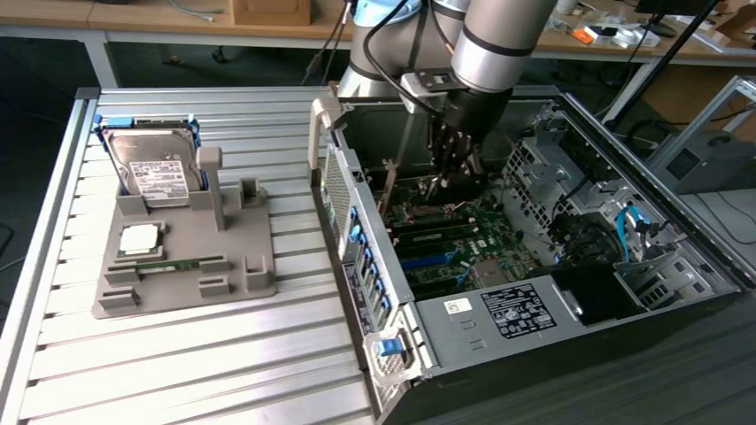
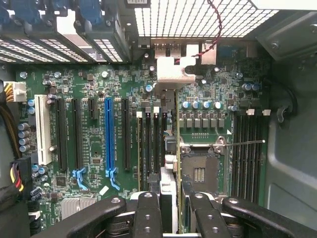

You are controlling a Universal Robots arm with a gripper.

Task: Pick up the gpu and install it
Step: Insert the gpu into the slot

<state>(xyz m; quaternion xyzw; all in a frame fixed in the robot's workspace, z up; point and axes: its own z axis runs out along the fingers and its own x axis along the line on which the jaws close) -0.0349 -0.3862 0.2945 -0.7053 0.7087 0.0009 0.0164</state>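
I have the hand (image 1: 455, 177) down inside the open black computer tower (image 1: 532, 266), just above the green motherboard (image 2: 99, 148). In the wrist view its black fingers (image 2: 148, 218) stand partly closed with a thin flat card clamped edge-on between them — this I take to be the gpu (image 2: 168, 144), tan board with a silvery metal edge, held upright so its lower edge faces the board. The silvery bracket end of the card reaches toward the perforated rear wall of the case, which is where such a bracket has to sit.

The card hangs well away from the blue expansion slot (image 2: 109, 136), between the memory slots and the CPU socket; its edge has not met the blue slot.

On the slatted metal counter (image 1: 177, 354) the grey moulded parts holder (image 1: 183, 266) carries the silver boxy hard drive with white label (image 1: 154, 168) standing in its cradle and a narrow green memory stick (image 1: 177, 264) lying flat.
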